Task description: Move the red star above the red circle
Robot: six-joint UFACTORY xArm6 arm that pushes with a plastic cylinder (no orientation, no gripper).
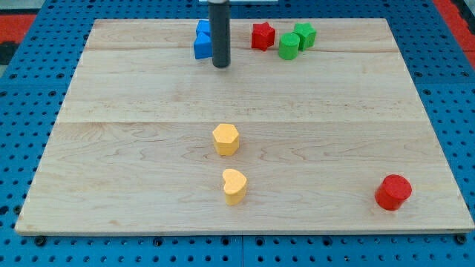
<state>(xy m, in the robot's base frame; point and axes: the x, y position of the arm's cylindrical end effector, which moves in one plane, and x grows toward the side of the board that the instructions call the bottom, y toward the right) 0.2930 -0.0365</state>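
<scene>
Near the view's top, two blue blocks point(201, 43), shapes unclear, touching my tip point(221, 65) on its left. Lower middle of the table point(111, 148): yellow hexagon point(225, 139) above yellow heart point(234, 185). Top again: red star point(262, 35) just beside two touching green blocks point(295, 40). Bottom right, well apart: red circle point(392, 192). No jaws on this rod, nothing held.

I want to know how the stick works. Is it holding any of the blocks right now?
No, nothing is held. My tip has no way to grab; it only pushes. It stands just right of the blue blocks, left of the red star, far from the red circle.
</scene>
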